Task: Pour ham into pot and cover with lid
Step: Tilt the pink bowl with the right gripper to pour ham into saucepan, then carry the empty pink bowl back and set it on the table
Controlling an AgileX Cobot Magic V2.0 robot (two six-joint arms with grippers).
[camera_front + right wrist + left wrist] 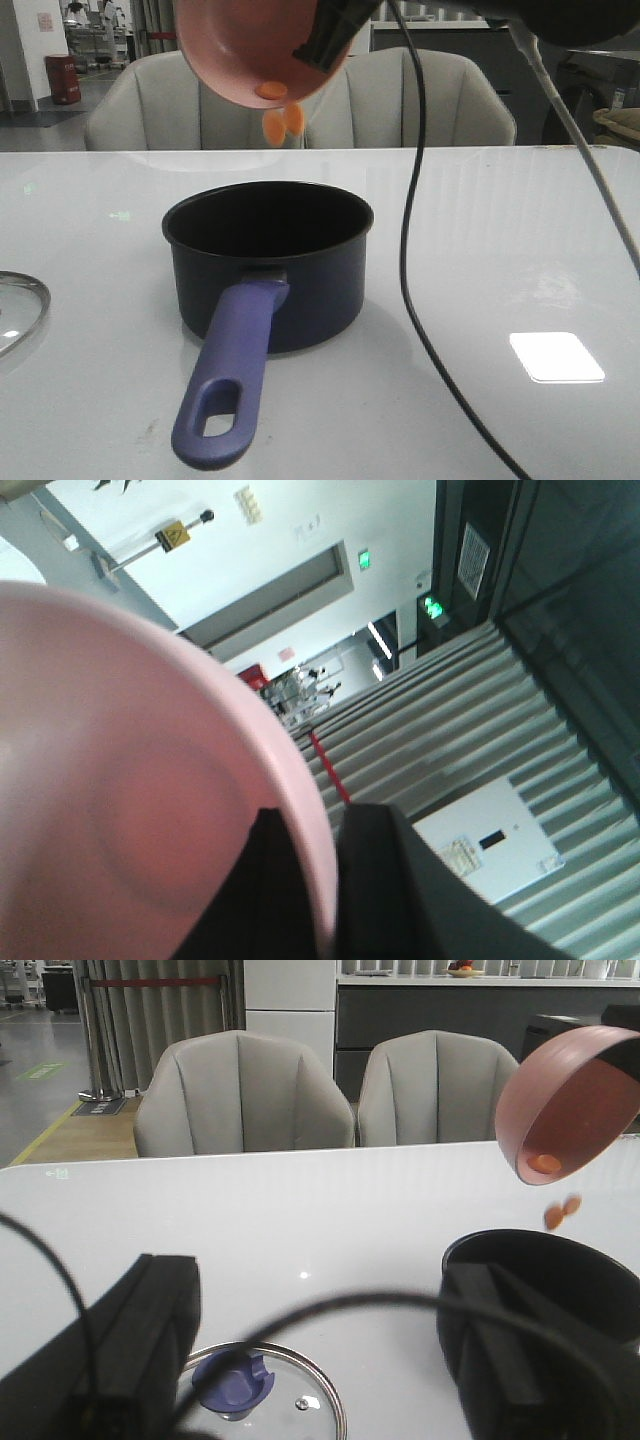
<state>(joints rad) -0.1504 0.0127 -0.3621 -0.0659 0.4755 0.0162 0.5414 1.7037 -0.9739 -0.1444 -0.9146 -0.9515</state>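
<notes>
Ham (283,121) slices drop from my tipped bowl (240,45), clamped at its rim by the right gripper (322,48), toward the pot (268,262) below. I hold the tilt steady (one slice clings). Left gripper (320,1360) spread wide, empty, above the lid (262,1395).

Above the pot (268,265) the tilted bowl (255,45) blocks the way down. A black cable (408,250) hangs right of the pot. The lid (20,308) lies at the worktop's (520,220) near left edge.
</notes>
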